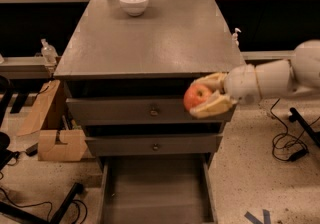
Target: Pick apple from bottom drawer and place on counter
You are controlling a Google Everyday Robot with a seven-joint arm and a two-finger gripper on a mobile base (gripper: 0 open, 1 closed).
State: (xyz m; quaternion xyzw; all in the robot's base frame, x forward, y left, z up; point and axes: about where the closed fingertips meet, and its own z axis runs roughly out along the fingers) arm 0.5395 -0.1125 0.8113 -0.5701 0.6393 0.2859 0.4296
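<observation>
The red-orange apple is clamped in the claw — in mid-air, just below the grey tabletop's front edge, right side. The bottom drawer stands pulled open — a plain grey tray.

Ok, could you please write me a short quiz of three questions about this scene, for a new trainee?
1. True or false: the apple lies in the bottom drawer.
2. Where is the gripper? A) inside the bottom drawer; B) in front of the top drawer, just below the edge of the counter; C) on the floor.
3. Which object stands on the counter, near its far edge?

Key:
1. False. The gripper holds the apple in the air; the bottom drawer is open and has nothing in it.
2. B.
3. The white bowl.
</observation>
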